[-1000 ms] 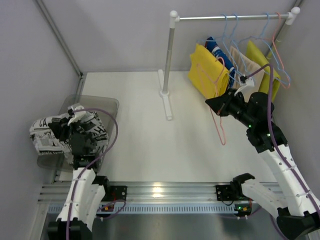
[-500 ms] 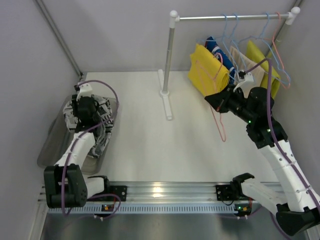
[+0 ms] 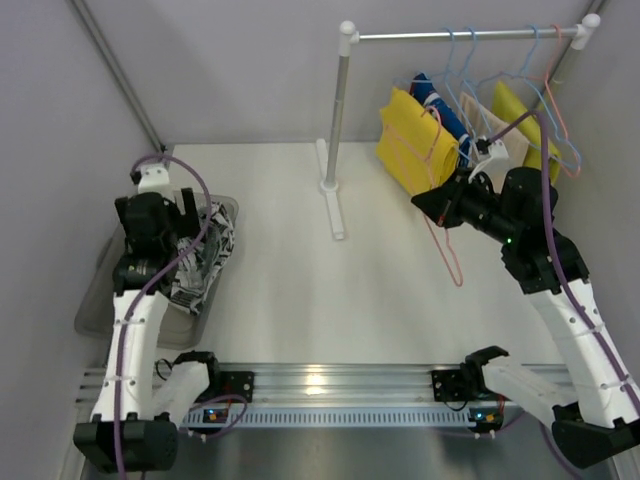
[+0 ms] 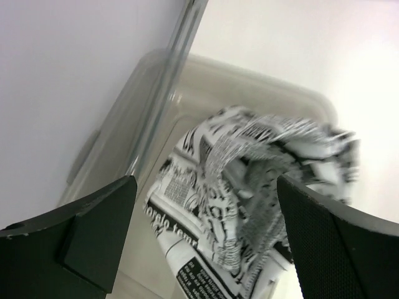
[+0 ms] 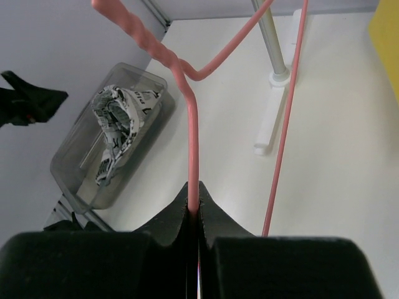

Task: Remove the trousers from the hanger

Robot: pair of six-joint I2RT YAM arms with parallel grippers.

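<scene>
Crumpled black-and-white print trousers (image 4: pixel 262 187) inside a clear bin (image 4: pixel 206 81), left end effector (image 4: pixel 206 187) spread wide, holding nothing

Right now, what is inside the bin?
The black-and-white trousers lie crumpled in the bin. Whatever may lie beneath them is covered, so I cannot tell.

Open tabletop (image 3: pixel 290 270), bin (image 3: pixel 90 305) to post (image 3: pixel 338 120); trousers (image 3: pixel 415 150) in the bin
</scene>
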